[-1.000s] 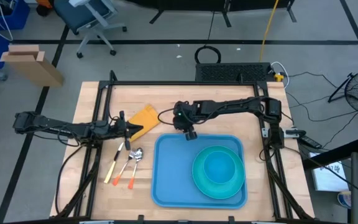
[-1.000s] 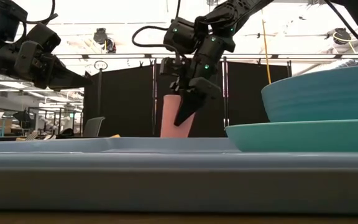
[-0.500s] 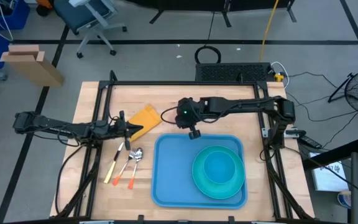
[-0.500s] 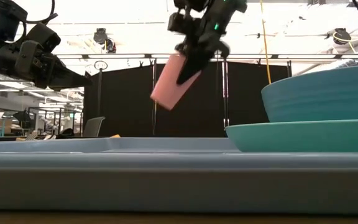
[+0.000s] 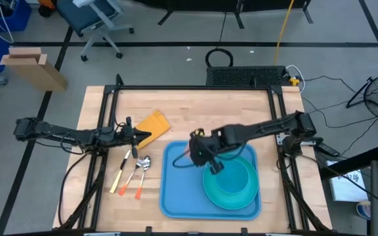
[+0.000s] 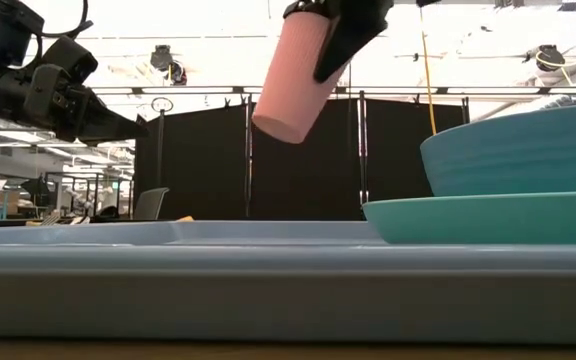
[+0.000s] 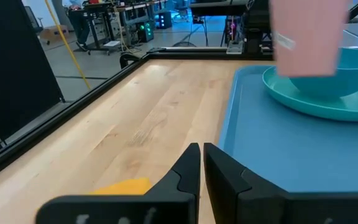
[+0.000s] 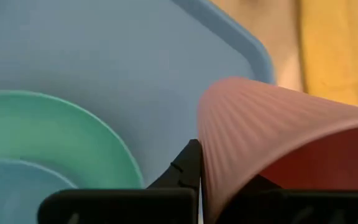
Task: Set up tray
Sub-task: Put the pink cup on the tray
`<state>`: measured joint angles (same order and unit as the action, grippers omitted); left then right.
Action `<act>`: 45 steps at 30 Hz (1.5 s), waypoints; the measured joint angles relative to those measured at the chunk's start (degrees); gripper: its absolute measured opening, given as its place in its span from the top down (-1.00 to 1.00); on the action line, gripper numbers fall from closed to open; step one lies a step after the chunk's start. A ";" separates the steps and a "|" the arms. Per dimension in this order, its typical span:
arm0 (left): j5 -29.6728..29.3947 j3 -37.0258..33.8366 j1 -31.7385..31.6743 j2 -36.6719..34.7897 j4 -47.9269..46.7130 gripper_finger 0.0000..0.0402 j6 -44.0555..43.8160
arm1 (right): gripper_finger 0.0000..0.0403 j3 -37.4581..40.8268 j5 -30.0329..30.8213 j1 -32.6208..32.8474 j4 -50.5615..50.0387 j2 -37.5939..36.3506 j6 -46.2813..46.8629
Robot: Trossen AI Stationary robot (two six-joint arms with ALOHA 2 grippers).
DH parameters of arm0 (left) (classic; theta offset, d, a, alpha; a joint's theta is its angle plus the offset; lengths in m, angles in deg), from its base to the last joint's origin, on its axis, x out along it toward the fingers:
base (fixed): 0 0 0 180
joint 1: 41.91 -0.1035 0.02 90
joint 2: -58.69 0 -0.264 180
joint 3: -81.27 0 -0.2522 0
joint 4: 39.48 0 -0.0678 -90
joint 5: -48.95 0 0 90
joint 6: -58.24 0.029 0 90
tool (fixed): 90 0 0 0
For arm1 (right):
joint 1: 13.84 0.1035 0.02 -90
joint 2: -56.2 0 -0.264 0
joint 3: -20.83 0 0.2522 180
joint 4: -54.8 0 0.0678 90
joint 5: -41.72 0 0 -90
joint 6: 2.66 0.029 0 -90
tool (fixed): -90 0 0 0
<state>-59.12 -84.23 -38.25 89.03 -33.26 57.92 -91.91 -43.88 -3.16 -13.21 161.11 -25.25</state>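
Note:
The blue tray (image 5: 176,190) lies on the wooden table and carries a turquoise plate with a bowl (image 5: 230,180) on its right half. A pink ribbed cup (image 6: 298,75) hangs tilted high above the tray, with my right gripper (image 5: 210,160) shut on it beside the bowl. The cup also shows in the left wrist view (image 7: 306,31). My left gripper (image 5: 136,134) waits shut and holding nothing left of the tray, over the near edge of a yellow cloth (image 5: 153,123). My right gripper holds the cup by its wall at the open rim (image 8: 213,180). One finger (image 8: 182,168) lies outside the wall, and the other reaches into the mouth. The fingers slant down from above. The cup hangs below them clear of the tray, tilted, its closed base (image 6: 278,128) lowest.
Three utensils with orange and yellow handles (image 5: 133,174) lie on the table left of the tray. The tray's left half (image 5: 179,170) is bare. A black frame (image 5: 110,92) borders the table.
My right gripper has lifted the cup from where it stood upright just beyond the tray's far edge. It has carried it up and toward the table's near edge, over the tray next to the bowl. The cup has tipped from upright to slanted.

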 joint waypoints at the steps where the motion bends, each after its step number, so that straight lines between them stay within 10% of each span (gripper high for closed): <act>1: 0.02 0.00 0.00 0.02 0.04 0.87 -0.06 | 1.00 0.03 0.01 0.85 0.08 0.13 0.68; 45: 0.13 0.00 0.22 0.01 -0.23 0.87 -1.24 | 1.00 0.35 -0.22 2.54 -9.08 12.67 4.06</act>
<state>-58.99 -84.23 -38.03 89.05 -33.49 56.68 -91.56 -44.10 -0.63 -22.29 173.78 -21.19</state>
